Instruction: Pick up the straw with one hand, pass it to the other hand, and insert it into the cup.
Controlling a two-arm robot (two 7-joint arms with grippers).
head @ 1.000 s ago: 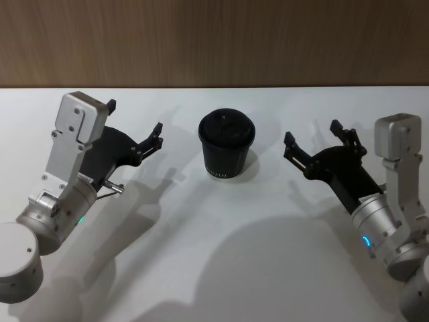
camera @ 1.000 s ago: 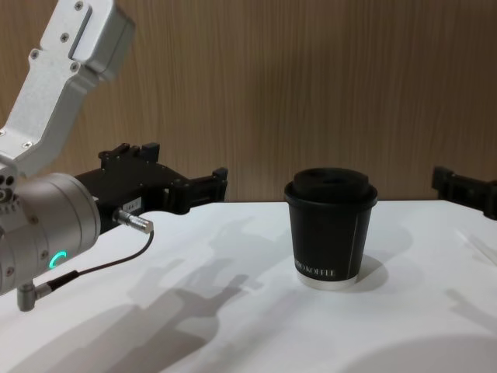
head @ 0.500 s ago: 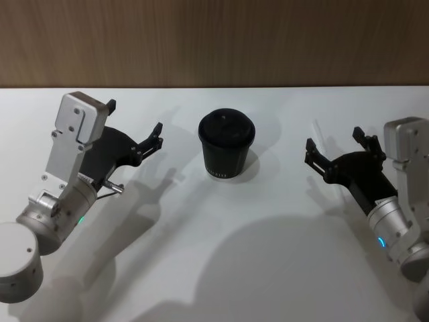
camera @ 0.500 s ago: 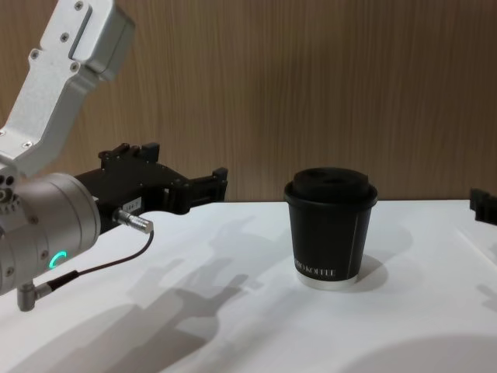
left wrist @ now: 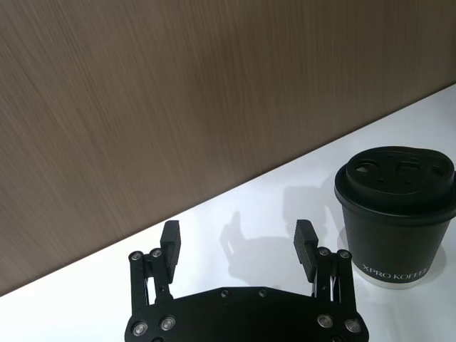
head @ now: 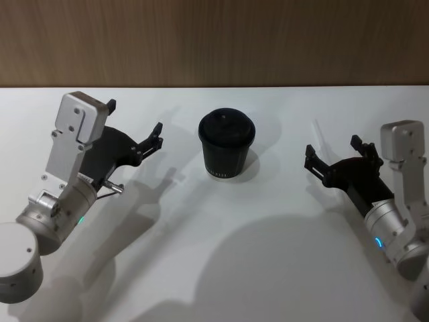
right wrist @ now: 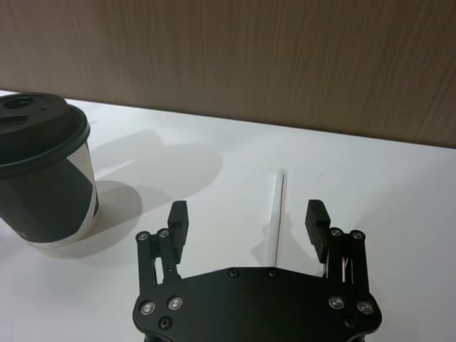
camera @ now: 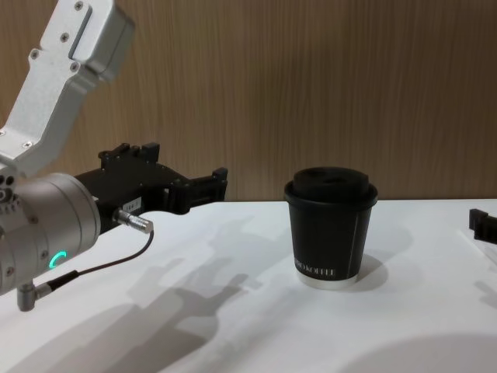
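Right gripper [head: 332, 146] sits on the right side of the table [head: 221, 235], fingers spread wide and holding nothing. The straw [right wrist: 278, 206] lies flat on the table. In the right wrist view we see it running lengthwise through the gap between the two fingers, nearer one finger than the other, and as far as we can see it touches neither. Its near end is hidden behind the gripper body. We can't tell how far the fingertips are above the tabletop.

The cup [head: 226, 144] stands upright mid-table with its lid on and white lettering low on its side. It is between the two grippers and clear of both. The straw is apart from it, off to its right.

Left gripper [head: 135, 116] is on the cup's left. In the chest view it hangs above the table with its shadow below it. Its fingers are also spread and empty, pointing across toward the cup. We see a green ring [camera: 56, 260] lit on the silver arm behind it, with a black cable [camera: 101, 268] looping underneath. A wood-grain wall [head: 214, 40] runs along the back of the table.
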